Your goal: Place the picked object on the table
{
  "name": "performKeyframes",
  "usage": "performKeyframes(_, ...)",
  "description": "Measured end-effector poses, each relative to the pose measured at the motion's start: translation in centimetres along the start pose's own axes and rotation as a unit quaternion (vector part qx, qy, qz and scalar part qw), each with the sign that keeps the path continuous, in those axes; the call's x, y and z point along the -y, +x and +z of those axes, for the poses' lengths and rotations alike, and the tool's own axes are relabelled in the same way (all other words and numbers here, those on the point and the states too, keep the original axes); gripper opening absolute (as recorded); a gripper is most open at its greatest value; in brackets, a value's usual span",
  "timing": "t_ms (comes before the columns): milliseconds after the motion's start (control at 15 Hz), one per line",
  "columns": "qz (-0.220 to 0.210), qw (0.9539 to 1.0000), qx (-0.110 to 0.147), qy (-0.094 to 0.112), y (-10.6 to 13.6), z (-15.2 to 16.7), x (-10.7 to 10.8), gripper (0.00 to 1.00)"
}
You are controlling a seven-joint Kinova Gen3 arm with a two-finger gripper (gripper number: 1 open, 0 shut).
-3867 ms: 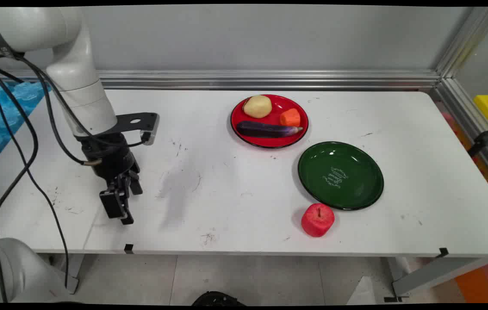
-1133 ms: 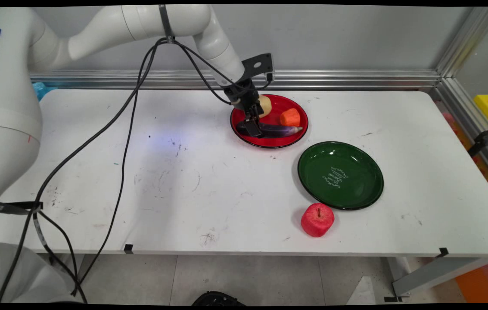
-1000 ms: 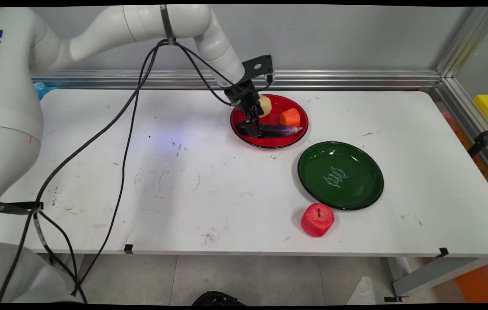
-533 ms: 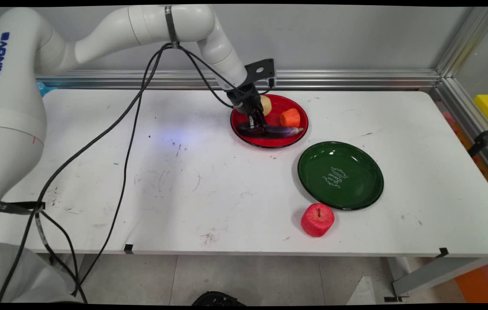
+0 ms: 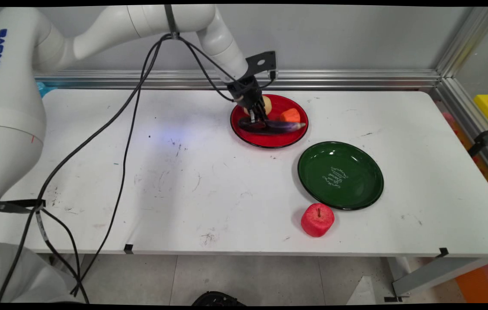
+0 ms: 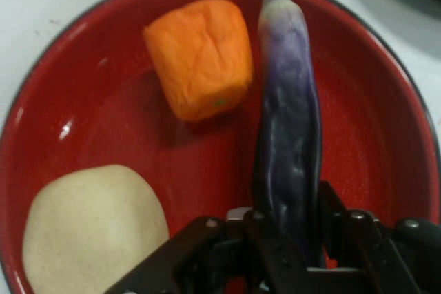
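1. Eggplant held between the jaws near its thick end; the gripper stands over the left part of the red plate. In the main view the eggplant lies roughly level across the plate, slim tip toward the plate's right rim. Cannot tell whether it is clear of the plate's floor.
2. Jaws narrow, closed on the eggplant from both sides (hand view).
3. On the same plate: potato, just behind the gripper in the main view; orange chunk near the eggplant's slim half, apart from it in the hand view.
4. Green plate sits right of and nearer than the red plate, with a small gap between rims. It holds nothing; white lettering at its centre.
5. Apple stands just off the green plate's near-left rim, near the tabletop's front edge.
6. Open room: left and centre of the tabletop bare apart from scuffs; a bare strip on the far right. Rail runs along the back edge.
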Motion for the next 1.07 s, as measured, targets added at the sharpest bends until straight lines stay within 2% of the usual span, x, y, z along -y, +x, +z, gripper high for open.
performKeyframes(267,-0.008,0.9999,-0.012,-0.006,1.7,-2.3,-0.6,0.00)
performKeyframes(533,-0.029,0.9993,-0.015,-0.016,2.3,-4.2,-2.2,0.00)
performKeyframes(733,-0.050,0.9985,-0.014,-0.020,1.7,-5.5,-3.8,0.00)
performKeyframes(1067,-0.068,0.9973,-0.006,-0.029,-0.7,-6.9,-7.5,0.00)
